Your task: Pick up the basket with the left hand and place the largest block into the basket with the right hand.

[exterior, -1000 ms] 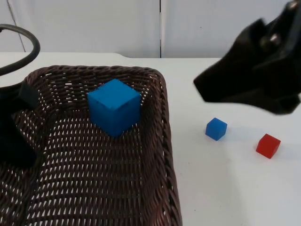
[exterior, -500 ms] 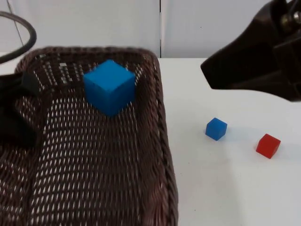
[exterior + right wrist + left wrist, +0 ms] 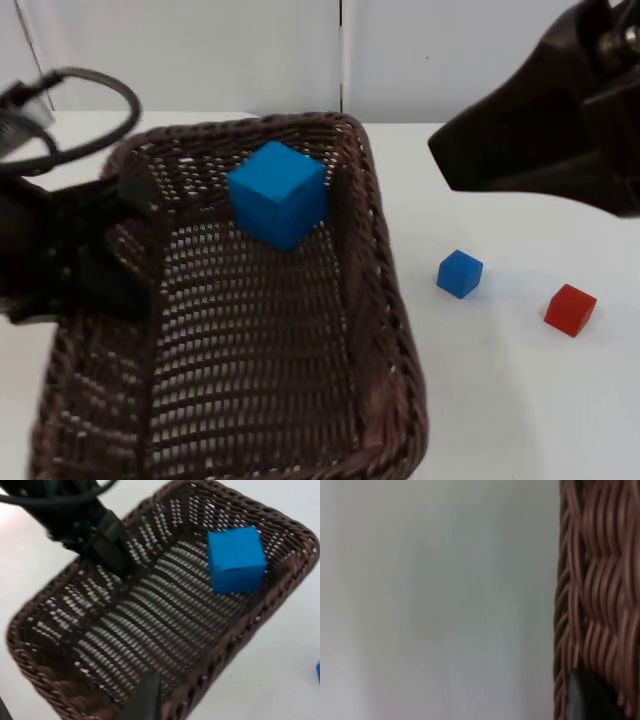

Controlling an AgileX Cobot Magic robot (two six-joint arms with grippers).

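Observation:
A dark brown wicker basket [image 3: 385, 290] hangs tilted above the white table. My left gripper [image 3: 130, 200] is shut on its left rim. The same grip appears in the right wrist view, where the left gripper [image 3: 117, 555] pinches the basket [image 3: 55, 610] at its edge. The largest block, a blue cube [image 3: 278, 193], lies inside the basket against its far wall, and is seen as the blue cube [image 3: 236, 559] from above. In the left wrist view the woven rim [image 3: 592, 580] runs close beside a black fingertip [image 3: 585, 700]. My right gripper [image 3: 465, 160] hovers high, right of the basket.
A small blue cube [image 3: 459, 273] and a small red cube [image 3: 570, 309] lie on the table right of the basket. The grey partition wall [image 3: 200, 50] closes off the far side.
The basket and my left arm have shifted to the right, with the blue cube riding inside. The right arm drew back up and to the right a second ago and has held still since.

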